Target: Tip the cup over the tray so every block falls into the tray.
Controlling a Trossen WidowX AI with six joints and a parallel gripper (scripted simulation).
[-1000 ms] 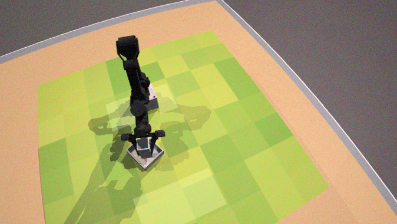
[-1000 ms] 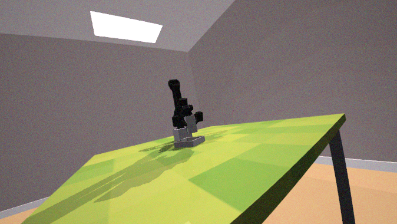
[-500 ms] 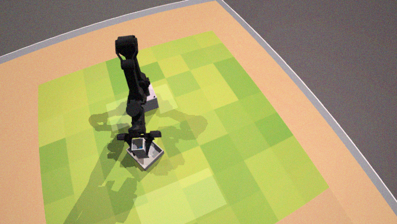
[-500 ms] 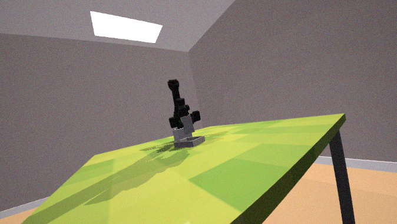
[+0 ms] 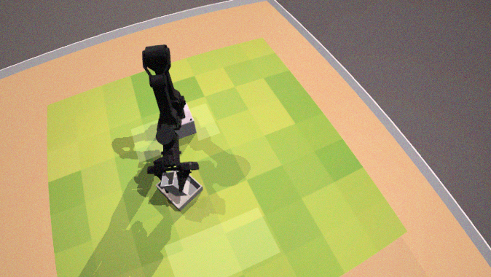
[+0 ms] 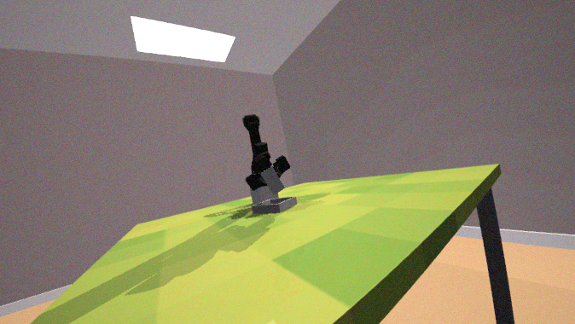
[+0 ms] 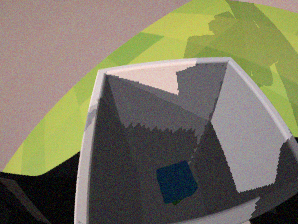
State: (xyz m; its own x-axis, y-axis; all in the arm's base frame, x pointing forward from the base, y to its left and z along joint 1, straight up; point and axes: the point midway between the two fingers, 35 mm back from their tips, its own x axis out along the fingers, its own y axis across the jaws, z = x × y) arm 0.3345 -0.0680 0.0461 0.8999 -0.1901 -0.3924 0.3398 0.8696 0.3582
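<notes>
Green patchwork desk, bare room

A green-and-yellow checked desk point(image 5: 309, 146) point(image 6: 239, 273) point(image 7: 150, 45) is standing on a dark leg point(image 6: 495, 256), its patches varying in shade; an orange floor point(image 5: 22, 146) point(image 6: 456, 290) is spreading around it, pale skirting point(image 5: 350, 80) point(image 6: 529, 237) is edging grey walls point(image 6: 405, 107), and a bright white ceiling panel point(image 6: 183, 39) is glowing overhead.
</notes>
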